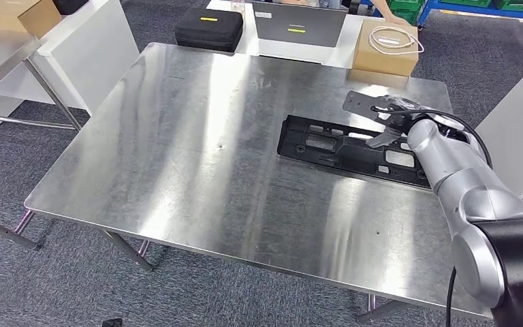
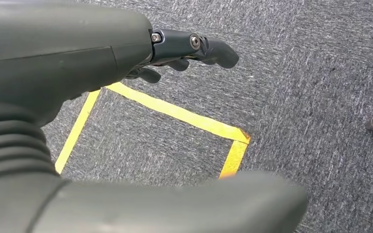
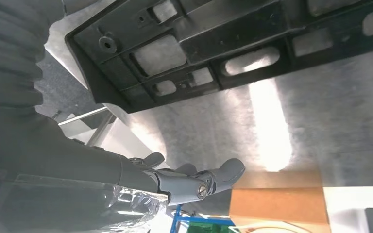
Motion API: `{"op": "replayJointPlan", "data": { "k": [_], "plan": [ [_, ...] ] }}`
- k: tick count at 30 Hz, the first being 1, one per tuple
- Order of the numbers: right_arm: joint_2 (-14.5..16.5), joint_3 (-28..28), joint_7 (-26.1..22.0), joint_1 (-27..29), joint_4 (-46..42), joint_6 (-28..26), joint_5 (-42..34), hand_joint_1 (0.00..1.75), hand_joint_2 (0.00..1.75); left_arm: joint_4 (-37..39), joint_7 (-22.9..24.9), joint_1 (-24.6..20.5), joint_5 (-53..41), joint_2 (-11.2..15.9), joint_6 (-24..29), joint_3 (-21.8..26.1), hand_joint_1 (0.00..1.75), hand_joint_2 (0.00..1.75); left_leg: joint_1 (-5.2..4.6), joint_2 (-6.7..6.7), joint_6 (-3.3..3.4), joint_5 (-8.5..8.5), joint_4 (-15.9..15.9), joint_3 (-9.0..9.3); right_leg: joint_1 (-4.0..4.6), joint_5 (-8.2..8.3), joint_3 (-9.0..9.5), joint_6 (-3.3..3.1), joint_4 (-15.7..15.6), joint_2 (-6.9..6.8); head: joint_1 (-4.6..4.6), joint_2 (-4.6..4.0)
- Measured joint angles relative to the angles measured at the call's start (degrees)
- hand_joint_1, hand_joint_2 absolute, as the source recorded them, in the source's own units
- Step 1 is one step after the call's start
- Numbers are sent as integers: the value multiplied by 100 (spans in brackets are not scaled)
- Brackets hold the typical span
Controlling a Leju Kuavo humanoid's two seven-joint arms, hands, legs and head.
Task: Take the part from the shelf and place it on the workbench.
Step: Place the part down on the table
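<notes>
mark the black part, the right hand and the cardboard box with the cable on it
black part (image 1: 327, 146): head view, on its left half.
right hand (image 1: 389, 122): head view, middle of the hand.
cardboard box (image 1: 381, 60): head view, on its front face.

Black part on silver workbench; grey carpet, yellow tape.

This looks like a workshop or robot test lab. A bare, scuffed steel bench on tubular legs stands on grey carpet tiles, with a yellow tape outline marked on the floor. Behind the bench sit cardboard boxes, one with a coiled white cable on top, a black zipped equipment case and a grey laptop. At the far edge are blue racks holding green crates. A black moulded plastic part lies on the bench.
</notes>
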Motion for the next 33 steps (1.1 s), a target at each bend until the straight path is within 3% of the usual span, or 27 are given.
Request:
{"op": "replayJointPlan", "data": {
  "k": [12,17,21,23,25,27,28,29,31,33],
  "plan": [
    [-50,0,80,-3,0,-310,-20,0,175,0,-20,19,-7,9,-35,0,0,0,-8,-2,14,-12,10,-4,-16,0,1,2,-2,0,1,0],
    [-56,2,90,-2,0,-339,-26,0,175,0,-20,20,-7,21,-35,0,0,0,-19,-2,62,-42,39,-14,-31,-8,2,22,-3,0,0,0],
    [-68,2,114,-10,-7,-372,-32,0,175,0,-22,20,-10,30,-35,-1,0,0,-20,4,133,-26,-14,18,-35,-20,1,87,-8,-1,-1,0],
    [-103,2,127,-25,-16,-406,-43,0,175,0,-24,16,-18,19,-35,-2,0,0,16,13,195,25,-118,76,-25,-166,-149,82,274,-5,4,0],
    [-153,2,140,-29,-11,-420,-51,0,175,0,-26,13,-24,11,-35,-2,0,0,37,12,224,47,-159,96,-46,-457,-538,56,1018,-8,11,0],
    [-190,2,151,-5,6,-421,-52,0,175,0,-26,17,-24,8,-35,-1,0,0,41,4,219,45,-156,93,-94,-626,-909,98,1672,-9,9,0],
    [-201,2,156,7,13,-422,-52,0,175,0,-26,19,-24,4,-36,0,0,0,47,2,210,42,-154,92,-122,-592,-964,151,1718,-10,9,0],
    [-207,2,156,13,16,-425,-53,0,175,0,-26,20,-23,-2,-38,0,0,0,60,1,193,39,-149,93,-157,-462,-883,224,1494,-15,8,0],
    [-210,2,156,7,18,-431,-54,0,175,0,-26,21,-17,-6,-47,1,0,0,77,0,116,15,-108,83,-231,-116,-495,367,653,-48,13,0],
    [-197,2,157,2,19,-440,-54,0,175,0,-29,25,-7,-2,-52,2,0,0,71,0,17,-14,-52,57,-241,85,-225,376,121,-64,15,0]
  ]
}}
